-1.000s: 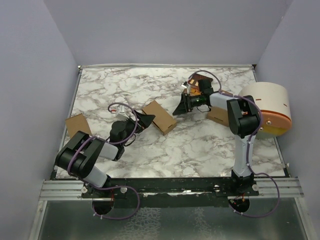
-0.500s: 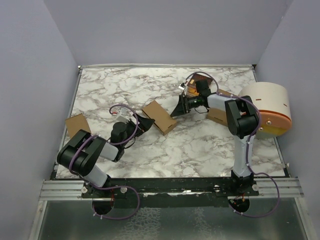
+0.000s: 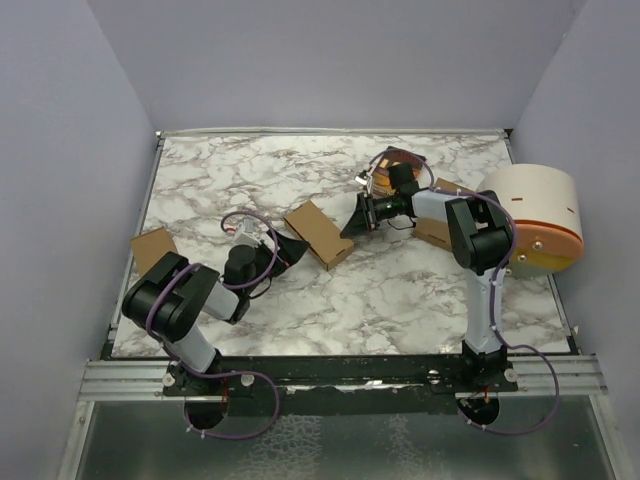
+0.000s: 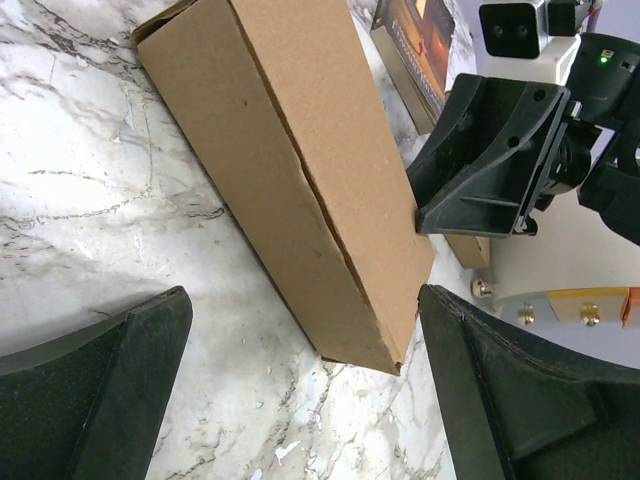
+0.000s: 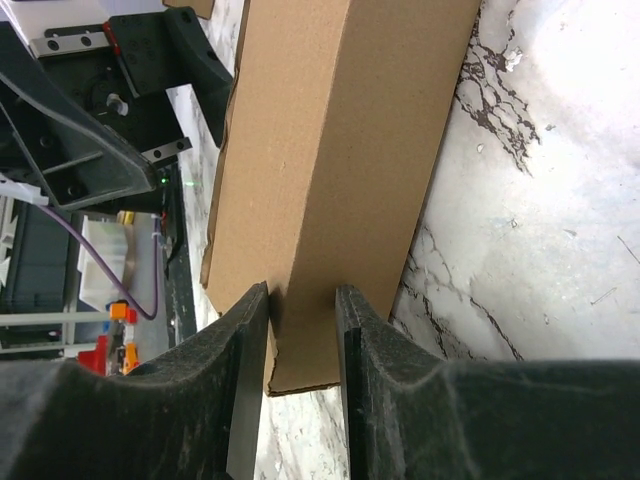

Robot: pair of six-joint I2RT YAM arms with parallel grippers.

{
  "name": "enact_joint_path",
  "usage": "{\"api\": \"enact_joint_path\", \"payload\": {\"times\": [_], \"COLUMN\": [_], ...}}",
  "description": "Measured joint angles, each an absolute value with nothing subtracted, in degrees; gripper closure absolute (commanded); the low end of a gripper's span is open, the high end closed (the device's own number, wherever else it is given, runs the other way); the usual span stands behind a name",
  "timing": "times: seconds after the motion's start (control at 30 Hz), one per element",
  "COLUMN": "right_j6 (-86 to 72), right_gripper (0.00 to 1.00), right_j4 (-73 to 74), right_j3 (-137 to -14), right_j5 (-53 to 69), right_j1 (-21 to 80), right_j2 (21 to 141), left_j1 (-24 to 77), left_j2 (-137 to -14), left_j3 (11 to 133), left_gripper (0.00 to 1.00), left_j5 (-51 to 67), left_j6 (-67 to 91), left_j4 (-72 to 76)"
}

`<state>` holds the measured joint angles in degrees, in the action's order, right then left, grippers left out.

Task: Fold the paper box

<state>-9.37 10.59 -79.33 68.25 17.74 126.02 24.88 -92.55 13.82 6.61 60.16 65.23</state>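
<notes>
The right gripper [image 5: 300, 298] has its fingers [image 5: 240, 420] drawn close together with a slim gap left between them. A corner of the paper box [image 5: 330, 150] shows in that gap, but whether the pads actually press the cardboard cannot be told. The left gripper [image 4: 300, 300] stands spread wide with nothing in it. The box's near corner reaches in between its two fingers, and the fingertip on the right of the left wrist view sits just beside the box's edge. Seen from above, the box lies flat near the middle of the marble table [image 3: 400, 290], set on a slant, with the left gripper along its near-left side and the right gripper at its far-right side. It reads as a long closed tan block with a seam running down its upper face. Just behind the right gripper lies a dark reddish printed booklet [image 3: 402, 158]. Under the right arm is a tan cardboard piece [image 3: 434, 232], and beyond it, at the table's right edge, a round white drum with an orange band [image 3: 535, 210]. Well apart from all this, at the left edge of the table, another flat piece of tan cardboard [image 3: 155, 248] lies by the left arm's elbow.
</notes>
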Motion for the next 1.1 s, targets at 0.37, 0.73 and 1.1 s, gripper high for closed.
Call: {"api": "enact_joint_path", "payload": {"times": [0.37,0.73,1.1], "right_j6": [-11.4,-12.2,-12.2], "right_gripper": [0.74,0.76,0.77], "right_j4": [9.5,9.3,9.3], "right_j3": [-79.3,-79.5,-79.5], "right_j5": [69.6,70.9,71.3], "right_j1": [17.4,16.8,16.7], "right_j2": [126.9,127.5,127.6], "left_j1": [24.9,24.9,25.2], "left_j2": [-99.1,-101.9,-105.4], "left_j3": [16.1,18.0,22.1], "left_gripper": [0.01,0.01,0.05], "left_j5": [7.1,7.0,6.4], "left_j6": [63.9,66.5,67.8], "left_j4": [70.4,72.1,72.8]}}
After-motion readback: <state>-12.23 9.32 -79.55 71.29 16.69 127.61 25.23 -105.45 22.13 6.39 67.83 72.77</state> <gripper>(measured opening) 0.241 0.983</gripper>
